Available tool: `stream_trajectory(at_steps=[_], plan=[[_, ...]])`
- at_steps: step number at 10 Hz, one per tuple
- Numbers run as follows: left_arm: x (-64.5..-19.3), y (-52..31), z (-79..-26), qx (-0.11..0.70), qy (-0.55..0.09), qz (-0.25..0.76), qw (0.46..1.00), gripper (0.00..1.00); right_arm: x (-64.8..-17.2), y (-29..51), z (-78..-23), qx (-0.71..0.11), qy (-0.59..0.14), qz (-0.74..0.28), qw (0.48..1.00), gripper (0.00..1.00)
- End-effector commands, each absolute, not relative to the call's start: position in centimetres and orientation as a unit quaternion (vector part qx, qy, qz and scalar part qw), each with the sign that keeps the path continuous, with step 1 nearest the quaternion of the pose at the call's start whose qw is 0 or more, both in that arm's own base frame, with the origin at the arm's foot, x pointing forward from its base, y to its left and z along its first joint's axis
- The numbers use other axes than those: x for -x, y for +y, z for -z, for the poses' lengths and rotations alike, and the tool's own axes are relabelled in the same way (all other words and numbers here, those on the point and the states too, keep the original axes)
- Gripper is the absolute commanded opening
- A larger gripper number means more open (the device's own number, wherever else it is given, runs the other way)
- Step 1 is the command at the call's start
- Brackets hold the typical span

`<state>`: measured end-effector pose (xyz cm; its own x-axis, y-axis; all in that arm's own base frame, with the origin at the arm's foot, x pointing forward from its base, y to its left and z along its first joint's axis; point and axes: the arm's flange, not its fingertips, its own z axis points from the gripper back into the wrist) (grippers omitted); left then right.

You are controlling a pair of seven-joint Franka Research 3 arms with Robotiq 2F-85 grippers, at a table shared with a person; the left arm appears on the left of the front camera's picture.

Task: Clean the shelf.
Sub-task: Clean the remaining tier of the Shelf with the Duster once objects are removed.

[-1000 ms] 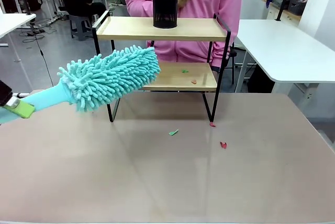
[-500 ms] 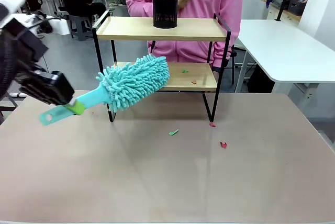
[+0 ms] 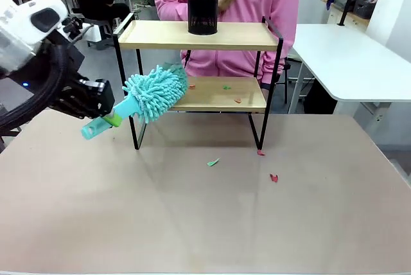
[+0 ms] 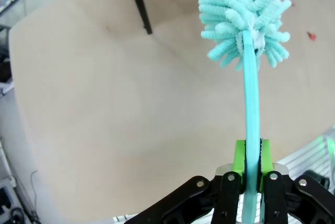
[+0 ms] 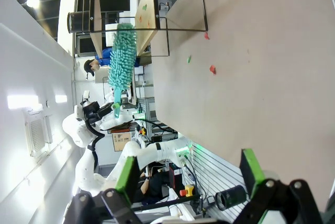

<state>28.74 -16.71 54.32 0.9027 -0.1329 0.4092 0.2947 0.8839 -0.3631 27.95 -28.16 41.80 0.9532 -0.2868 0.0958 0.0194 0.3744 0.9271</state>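
Grip: left tool point(image 3: 108, 119) clenched on handle of turquoise fluffy chenille duster point(image 3: 154, 90), green pads point(image 4: 239, 155) pinching flat handle from both sides. Place: small two-tier shelf of light wooden boards in thin black frame point(image 3: 212, 35) stands at far middle of brown bench point(image 3: 192, 223), to right of and beyond left tool. Duster long axis runs from tool up-right toward shelf; head at left end of lower board point(image 3: 218, 98), contact not sure. Farther right on this board lie green and red scraps point(image 3: 226, 87) — sweep probably must go rightward along board. Left arm nearer; right tool point(image 5: 188, 170) released, empty, well apart.

Table point(image 3: 192, 223) bears the shelf point(image 3: 218, 35) and small scraps point(image 3: 212, 162), perhaps paper
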Motion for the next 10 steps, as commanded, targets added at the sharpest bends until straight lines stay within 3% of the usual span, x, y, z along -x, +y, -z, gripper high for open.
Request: stream_trajectory(at_steps=[1,4,7,10], plan=[[-29.9,-18.2,-54.3,0.192,-0.216,0.064,0.955,0.13,-27.9,-28.3,-41.9,-0.551,-0.126,0.079,0.821,1.00],[-31.0,-18.8,-54.0,0.172,-0.243,0.032,0.954,0.13,-27.9,-28.3,-41.9,-0.551,-0.126,0.079,0.821,1.00],[-33.3,-19.9,-52.5,0.163,-0.228,0.035,0.959,0.13,-27.9,-28.3,-41.9,-0.551,-0.126,0.079,0.821,1.00],[-35.9,-21.8,-51.6,0.139,-0.281,0.046,0.949,0.13,-27.9,-28.3,-41.9,-0.551,-0.126,0.079,0.821,1.00]])
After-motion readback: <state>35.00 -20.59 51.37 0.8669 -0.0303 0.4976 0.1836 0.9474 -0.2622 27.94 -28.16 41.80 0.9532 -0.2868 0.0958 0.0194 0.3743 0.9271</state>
